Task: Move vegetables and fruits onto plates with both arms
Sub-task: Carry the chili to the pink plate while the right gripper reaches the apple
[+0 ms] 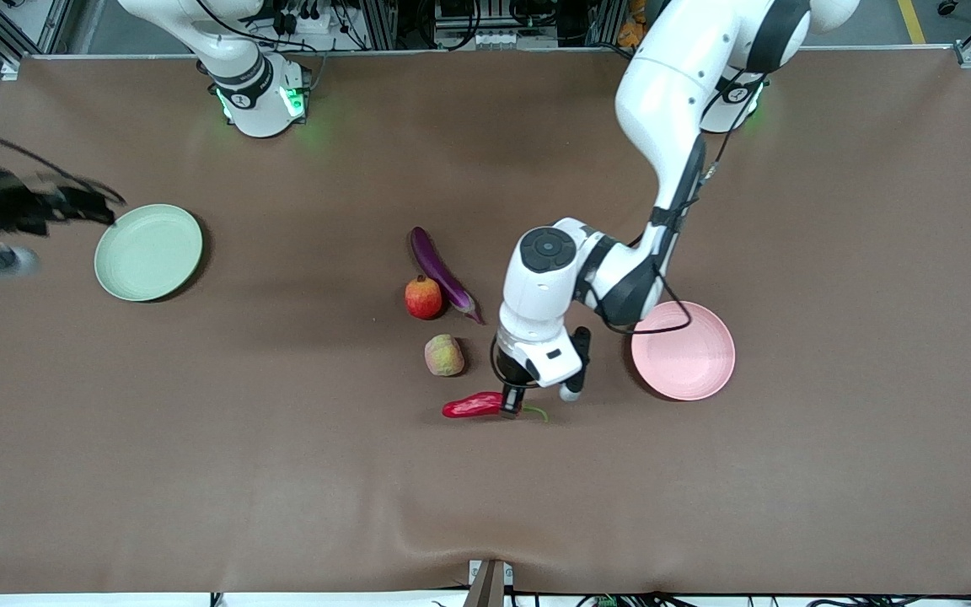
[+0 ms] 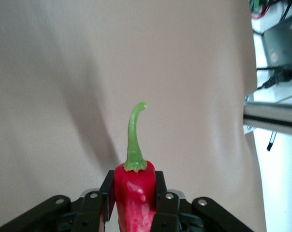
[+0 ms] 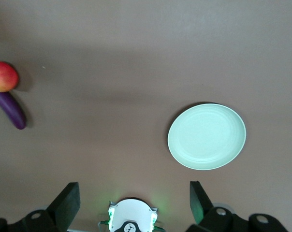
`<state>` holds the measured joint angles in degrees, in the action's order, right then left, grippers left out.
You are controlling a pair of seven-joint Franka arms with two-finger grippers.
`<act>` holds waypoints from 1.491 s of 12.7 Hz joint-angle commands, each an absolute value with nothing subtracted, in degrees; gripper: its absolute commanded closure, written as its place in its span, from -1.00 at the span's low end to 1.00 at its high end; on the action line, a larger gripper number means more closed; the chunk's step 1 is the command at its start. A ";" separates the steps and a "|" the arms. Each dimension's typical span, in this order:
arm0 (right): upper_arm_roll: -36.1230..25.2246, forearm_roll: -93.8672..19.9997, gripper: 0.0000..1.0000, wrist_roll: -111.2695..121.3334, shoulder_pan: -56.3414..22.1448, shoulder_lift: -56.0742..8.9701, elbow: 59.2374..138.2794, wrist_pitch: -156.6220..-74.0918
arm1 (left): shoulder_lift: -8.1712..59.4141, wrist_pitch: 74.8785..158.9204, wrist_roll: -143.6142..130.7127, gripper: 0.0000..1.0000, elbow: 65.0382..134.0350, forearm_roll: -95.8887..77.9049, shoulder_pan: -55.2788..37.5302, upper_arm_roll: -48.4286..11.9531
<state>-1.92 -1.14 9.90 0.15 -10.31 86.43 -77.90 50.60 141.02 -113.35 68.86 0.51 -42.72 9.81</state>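
Presently we list: left gripper (image 1: pixel 512 403), fingers (image 2: pixel 106 193) pinching the red chili pepper (image 2: pixel 133 195) above the brown surface (image 1: pixel 199 438), green stem (image 2: pixel 135 137) protruding past the fingertips; right gripper (image 3: pixel 134 203) moving aloft, fingers spread, pale green plate (image 3: pixel 207 136) below them.

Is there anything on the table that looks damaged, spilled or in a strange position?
Nothing stands out. The left gripper is shut on the chili pepper; the eggplant and both fruits lie intact on the table, and the green plate and pink plate sit flat, empty.
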 commanded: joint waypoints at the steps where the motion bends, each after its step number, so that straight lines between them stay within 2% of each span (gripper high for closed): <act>1: -1.41 -1.84 -1.00 10.29 -0.52 -13.17 84.90 -78.48 | 47.82 136.87 -110.06 1.00 70.31 1.41 -41.49 9.05; 4: -1.23 -3.42 -1.00 4.44 -4.82 -15.81 85.25 -83.39 | 43.87 127.57 -99.35 1.00 70.40 0.70 -39.21 8.35; 7: -1.23 -13.16 -1.00 -12.60 -8.34 -20.20 85.52 -89.19 | 39.48 116.67 -83.65 1.00 70.40 -5.16 -33.59 7.56; 11: -1.23 -15.64 -1.00 -33.46 -19.22 -22.94 90.07 -101.30 | 35.77 101.10 -57.54 1.00 72.59 -4.93 -28.31 7.82; 15: -1.06 -15.73 -1.00 -35.16 -25.56 -26.00 98.51 -116.07 | 33.32 100.46 -42.40 1.00 79.61 -2.11 -26.20 7.91; 19: -1.05 -15.73 -1.00 -35.24 -30.84 -30.75 99.93 -123.82 | 31.20 102.47 -31.56 1.00 86.64 0.77 -24.43 7.82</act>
<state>-0.55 -14.67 -35.06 -28.75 -29.47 99.48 -121.20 34.49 100.68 -34.43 80.96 -2.44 -24.91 8.64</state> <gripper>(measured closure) 0.000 0.648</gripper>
